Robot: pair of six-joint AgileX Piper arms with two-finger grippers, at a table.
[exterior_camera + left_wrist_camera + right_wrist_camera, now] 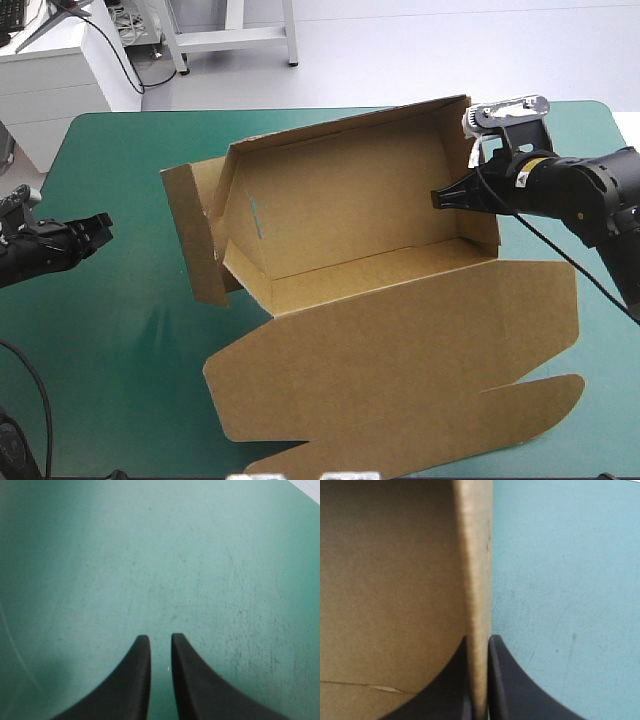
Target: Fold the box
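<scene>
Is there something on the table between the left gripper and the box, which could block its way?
Nothing visible does. Between the left gripper and the box lies only bare teal-green cover, and the left wrist view shows only cover ahead of its fingers.

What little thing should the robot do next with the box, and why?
Probably move the left gripper across to the loose left flap of the box and start pressing it inward. The right gripper is shut on the right wall, holding it up, while the left one sits over bare teal-green cover, away from the box, with that flap splayed outward.
</scene>
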